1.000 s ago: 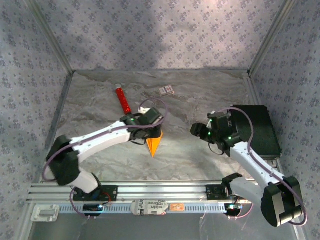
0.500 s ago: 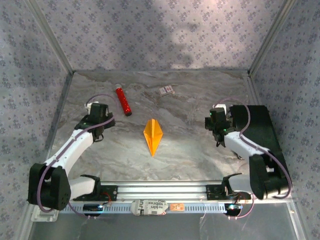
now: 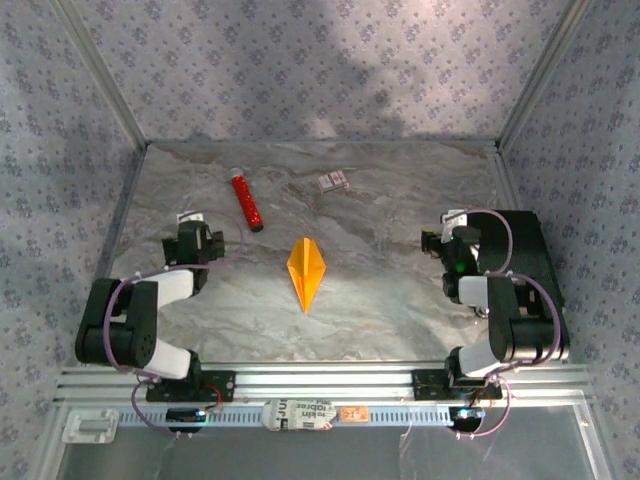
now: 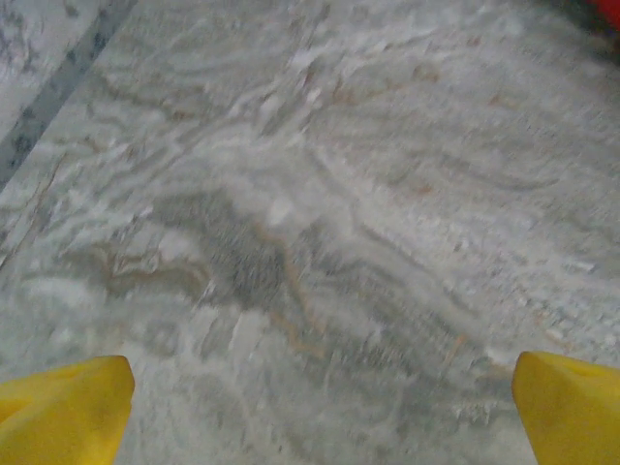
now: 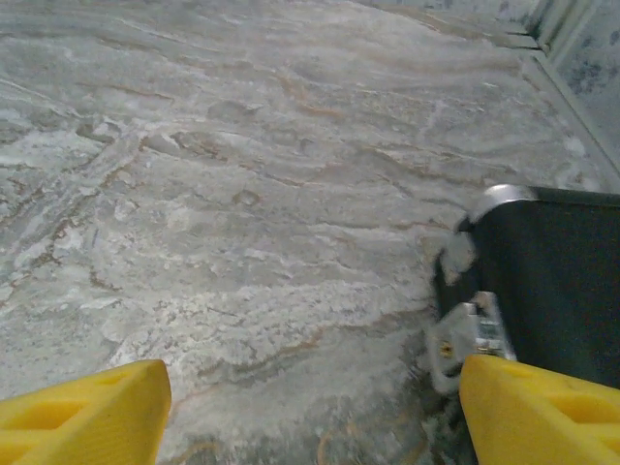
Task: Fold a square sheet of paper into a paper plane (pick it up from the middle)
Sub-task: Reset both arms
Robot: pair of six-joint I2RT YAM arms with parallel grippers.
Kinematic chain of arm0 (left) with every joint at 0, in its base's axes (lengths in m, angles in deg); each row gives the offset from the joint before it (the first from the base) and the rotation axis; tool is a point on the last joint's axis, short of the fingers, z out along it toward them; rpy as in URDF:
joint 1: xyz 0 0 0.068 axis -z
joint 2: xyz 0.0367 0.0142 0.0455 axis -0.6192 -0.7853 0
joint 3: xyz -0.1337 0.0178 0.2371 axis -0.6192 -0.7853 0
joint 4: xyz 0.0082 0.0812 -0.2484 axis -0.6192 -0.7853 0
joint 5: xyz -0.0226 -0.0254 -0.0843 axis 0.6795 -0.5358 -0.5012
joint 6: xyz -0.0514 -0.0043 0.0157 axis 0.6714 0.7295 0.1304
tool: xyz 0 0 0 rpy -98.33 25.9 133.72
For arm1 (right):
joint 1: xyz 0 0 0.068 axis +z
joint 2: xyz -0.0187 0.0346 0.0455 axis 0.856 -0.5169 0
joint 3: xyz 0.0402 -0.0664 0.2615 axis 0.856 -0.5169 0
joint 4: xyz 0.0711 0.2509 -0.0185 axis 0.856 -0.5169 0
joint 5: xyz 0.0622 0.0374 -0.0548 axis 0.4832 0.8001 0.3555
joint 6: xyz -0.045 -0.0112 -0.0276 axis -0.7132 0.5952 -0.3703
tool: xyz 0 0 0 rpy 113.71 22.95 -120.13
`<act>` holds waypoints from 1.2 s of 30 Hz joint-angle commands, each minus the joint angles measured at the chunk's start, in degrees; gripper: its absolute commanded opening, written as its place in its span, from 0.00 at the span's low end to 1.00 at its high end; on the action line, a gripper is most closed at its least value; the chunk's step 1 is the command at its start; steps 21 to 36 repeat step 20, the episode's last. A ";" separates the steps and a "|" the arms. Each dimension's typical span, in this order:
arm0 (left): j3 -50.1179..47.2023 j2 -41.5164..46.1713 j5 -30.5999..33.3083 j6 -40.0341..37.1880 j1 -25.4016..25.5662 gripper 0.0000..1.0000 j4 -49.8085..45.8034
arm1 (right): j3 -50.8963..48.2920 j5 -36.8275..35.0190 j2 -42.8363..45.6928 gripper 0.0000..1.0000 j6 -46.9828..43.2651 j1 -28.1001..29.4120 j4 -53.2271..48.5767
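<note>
Paper plane [image 3: 306, 270] flat near centre of table [image 3: 400, 310], already folded. Nose toward near edge, wide tail toward far edge, centre crease along its length. Touching neither arm.

Left gripper [image 4: 315, 412]: jaws spread wide, nothing between them, bare marbled top beneath. Toward left edge, well apart from plane.

Right gripper [image 5: 310, 417]: jaws also well apart, nothing held. Just beside black box [image 5: 552, 281] at right edge.

Handling, as judged: thin paper, very light, limp across wings, somewhat stiffer along creases. Likely to slide on smooth top, and to crush or spring open under a hard pinch. Best hold probably on centre crease at mid-length, from above, gently.

Writing: small white card [image 3: 333, 181] near far edge, print too small to read. White label [image 3: 300, 413] on near rail, dark lettering upside down, not legible with confidence. Orange tag [image 3: 352, 413] beside it, unreadable. Red tube [image 3: 246, 202] toward far-left corner, no marking made out.
</note>
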 commanded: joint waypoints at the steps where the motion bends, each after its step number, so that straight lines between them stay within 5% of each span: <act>1: -2.83 -2.55 -9.44 -1.36 -4.09 1.00 17.56 | 1.04 4.59 -1.77 0.84 3.08 -1.82 2.79; 2: -4.65 -4.42 -11.51 -1.09 -4.98 1.00 22.43 | 0.84 3.45 -1.84 0.99 3.56 -1.95 3.77; 3: -6.17 -6.03 -11.65 -0.90 -5.35 1.00 27.80 | 1.39 2.56 -1.43 0.99 3.31 -1.68 1.31; 8: -4.63 -4.07 -11.83 0.02 -5.87 1.00 21.16 | 0.75 -0.72 -1.54 0.99 2.99 -0.38 3.27; 36: -5.55 -4.19 -10.07 0.03 -5.30 1.00 23.38 | 1.29 0.50 -1.52 0.99 3.07 -0.77 2.23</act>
